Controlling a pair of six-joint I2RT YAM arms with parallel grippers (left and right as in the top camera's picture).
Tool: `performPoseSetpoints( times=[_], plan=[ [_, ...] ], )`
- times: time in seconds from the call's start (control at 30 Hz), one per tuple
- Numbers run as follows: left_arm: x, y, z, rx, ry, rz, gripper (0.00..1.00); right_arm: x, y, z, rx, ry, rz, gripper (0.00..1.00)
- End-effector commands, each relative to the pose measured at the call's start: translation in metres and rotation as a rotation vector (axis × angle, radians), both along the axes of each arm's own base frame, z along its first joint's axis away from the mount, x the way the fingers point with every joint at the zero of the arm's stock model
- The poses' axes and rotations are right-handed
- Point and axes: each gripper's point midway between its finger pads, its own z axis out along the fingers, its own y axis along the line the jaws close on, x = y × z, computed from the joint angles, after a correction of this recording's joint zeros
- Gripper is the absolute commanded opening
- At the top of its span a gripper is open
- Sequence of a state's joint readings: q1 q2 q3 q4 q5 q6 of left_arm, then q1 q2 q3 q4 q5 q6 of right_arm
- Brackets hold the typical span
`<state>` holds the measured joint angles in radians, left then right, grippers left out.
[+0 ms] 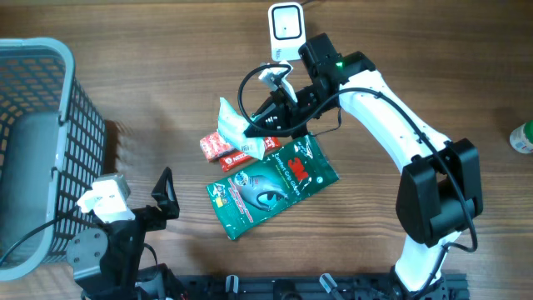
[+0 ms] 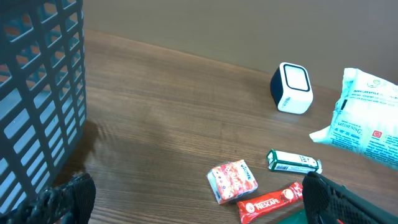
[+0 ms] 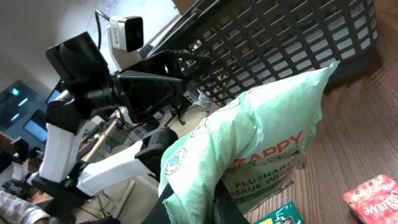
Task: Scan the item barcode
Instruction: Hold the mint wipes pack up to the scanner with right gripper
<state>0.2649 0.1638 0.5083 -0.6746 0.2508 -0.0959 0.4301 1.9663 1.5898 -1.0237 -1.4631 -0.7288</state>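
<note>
Underneath everything, a brown wooden surface [image 1: 150, 67]. At its left edge, a grey slatted basket [image 1: 33, 125], probably stationed there as the drop-off for goods once scanned. Near the middle, lying flat, a dark green foil bag [image 1: 271, 185], seemingly waiting its turn. Just above that, lifted clear of the surface, the pale green pouch [image 1: 231, 123], pinched at one end by the right gripper [image 1: 254, 127], clamped tight on it. Held in the air on the scanner's side of the pile, presumably so a printed face can be turned toward the window of the white barcode scanner [image 1: 286, 25]. Near it but not yet in front of it; impossible to tell whether the barcode faces that way. Low at the near edge, the left gripper [image 1: 141, 204], spread fully wide, holding nothing, likely kept back to leave room. Smallest, near the bag: a red square packet [image 2: 232, 181], a red Nescafé stick [image 2: 270, 200], a green-and-white box [image 2: 294, 162].
</note>
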Motion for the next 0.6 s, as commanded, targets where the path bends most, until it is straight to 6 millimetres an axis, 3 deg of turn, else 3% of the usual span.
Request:
performPoseSetpoints(
  times=[0.0,0.1,0.17,0.3,0.33,0.37,0.4,0.47,0.57],
  plan=[
    [0.000,0.002,0.001,-0.007,-0.005,0.015,1.00,-0.003,0.000,0.017,0.051,0.043,0.009,0.04],
    [0.000,0.002,0.001,-0.007,-0.005,0.015,1.00,0.002,0.000,0.019,0.004,0.153,-0.007,0.04],
    [0.000,0.002,0.001,-0.007,-0.005,0.015,1.00,0.013,0.003,0.022,-0.071,0.332,-0.031,0.04],
    [0.000,0.002,0.001,-0.006,-0.005,0.015,1.00,0.020,0.005,0.013,-0.112,0.293,-0.066,0.04],
    [0.000,0.002,0.001,-0.007,-0.005,0.015,1.00,0.035,0.005,-0.014,-0.233,0.190,-0.163,0.04],
    [0.000,0.002,0.001,-0.007,-0.005,0.015,1.00,0.072,-0.008,-0.061,-0.482,0.031,-0.365,0.04],
    [0.000,0.002,0.001,-0.007,-0.005,0.015,1.00,0.095,-0.021,-0.079,-0.610,-0.032,-0.489,0.04],
    [0.000,0.002,0.001,-0.007,-0.005,0.015,1.00,0.125,-0.040,-0.080,-0.709,-0.132,-0.632,0.04],
    [0.000,0.002,0.001,-0.007,-0.005,0.015,1.00,0.192,-0.097,-0.071,-0.942,-0.320,-1.040,0.04]
  ],
)
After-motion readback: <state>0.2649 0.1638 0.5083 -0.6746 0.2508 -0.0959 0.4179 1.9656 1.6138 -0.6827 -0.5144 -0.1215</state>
